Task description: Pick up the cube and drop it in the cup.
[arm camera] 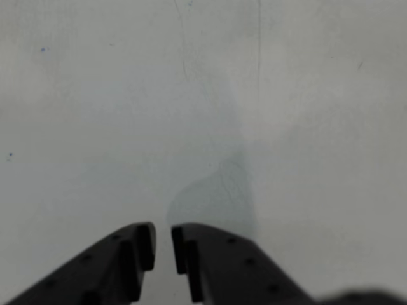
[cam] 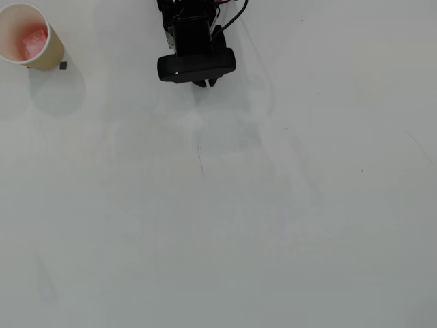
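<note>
Overhead view: cup [cam: 29, 37] stands at far left of the white table [cam: 273, 225], and the cube [cam: 30, 41] lies inside it, seen as a blurry red-pink patch. Tiny dark speck [cam: 63, 65] sits just beside the cup's base, on its right. Arm [cam: 194, 41] sits at the far edge near centre, well apart from the cup; fingertips barely visible there. Wrist view only: gripper [arm camera: 163, 244] over bare table, jaws nearly closed with a narrow slit between them, nothing held. Cup and cube not in wrist view.
</note>
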You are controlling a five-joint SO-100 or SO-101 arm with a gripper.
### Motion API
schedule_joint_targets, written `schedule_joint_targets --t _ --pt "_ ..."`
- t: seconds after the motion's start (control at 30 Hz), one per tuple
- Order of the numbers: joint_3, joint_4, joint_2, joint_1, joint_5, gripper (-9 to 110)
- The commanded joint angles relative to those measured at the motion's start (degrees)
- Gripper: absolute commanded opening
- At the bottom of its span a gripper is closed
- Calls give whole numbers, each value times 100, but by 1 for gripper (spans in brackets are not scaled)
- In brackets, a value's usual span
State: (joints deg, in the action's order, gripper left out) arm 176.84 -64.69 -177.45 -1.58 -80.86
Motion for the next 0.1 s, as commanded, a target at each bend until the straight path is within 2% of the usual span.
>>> schedule_joint_targets --t 0.0,0.07 --pt "202 0 -220 -53 -26 1" --pt "202 0 -220 -53 -26 1"
